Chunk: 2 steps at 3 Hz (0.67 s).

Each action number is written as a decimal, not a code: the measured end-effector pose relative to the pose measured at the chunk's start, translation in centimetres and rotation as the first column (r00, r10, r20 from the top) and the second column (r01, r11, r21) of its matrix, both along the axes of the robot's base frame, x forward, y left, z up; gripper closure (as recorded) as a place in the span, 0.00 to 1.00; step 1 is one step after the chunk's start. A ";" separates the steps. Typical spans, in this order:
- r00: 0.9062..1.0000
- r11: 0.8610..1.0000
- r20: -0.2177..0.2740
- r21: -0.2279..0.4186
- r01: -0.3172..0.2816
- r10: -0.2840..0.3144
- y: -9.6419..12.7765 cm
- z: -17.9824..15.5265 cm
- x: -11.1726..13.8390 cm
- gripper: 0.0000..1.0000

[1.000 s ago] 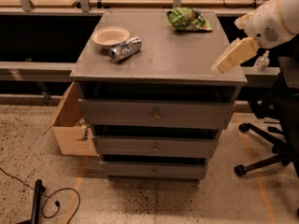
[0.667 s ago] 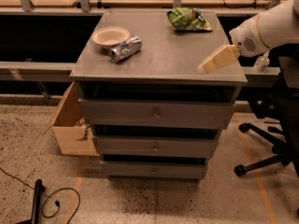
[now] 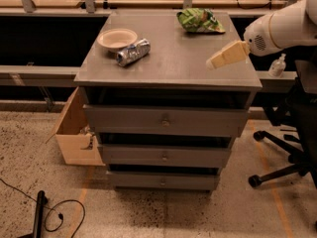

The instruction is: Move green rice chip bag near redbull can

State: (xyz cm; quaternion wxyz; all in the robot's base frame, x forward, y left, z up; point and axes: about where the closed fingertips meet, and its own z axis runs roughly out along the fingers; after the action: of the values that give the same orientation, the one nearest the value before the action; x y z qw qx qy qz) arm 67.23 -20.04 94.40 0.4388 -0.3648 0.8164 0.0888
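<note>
1. Green rice chip bag [image 3: 200, 20] lies at the bench's [image 3: 173, 71] far right corner.
2. Redbull can [image 3: 132, 52] lies on its side just beside the bowl [image 3: 117, 37], far left.
3. Claw [image 3: 228, 55] hovers over the bench's right edge; released or clenched, I cannot tell.

Cabinet top [image 3: 173, 66]: grey.
Bowl [image 3: 117, 37]: cream.
Redbull can [image 3: 132, 52]: beside bowl, maybe touching.
Green rice chip bag [image 3: 199, 21]: well right of bowl.
Gripper [image 3: 219, 61]: above top, right of bowl.

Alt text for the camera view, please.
The gripper hovers over the right front of a grey drawer cabinet, short of the green rice chip bag at the back. The redbull can lies beside a bowl at the left.
</note>
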 end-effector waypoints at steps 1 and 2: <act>0.999 0.999 0.028 0.022 0.044 -0.045 -0.2 0.0 1.0 0.00; 0.985 0.994 0.136 0.020 0.106 -0.107 -1.1 0.4 5.6 0.00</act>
State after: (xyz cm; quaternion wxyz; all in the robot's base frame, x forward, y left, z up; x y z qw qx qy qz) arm 72.83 -21.10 94.79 0.5003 -0.3232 0.8020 0.0450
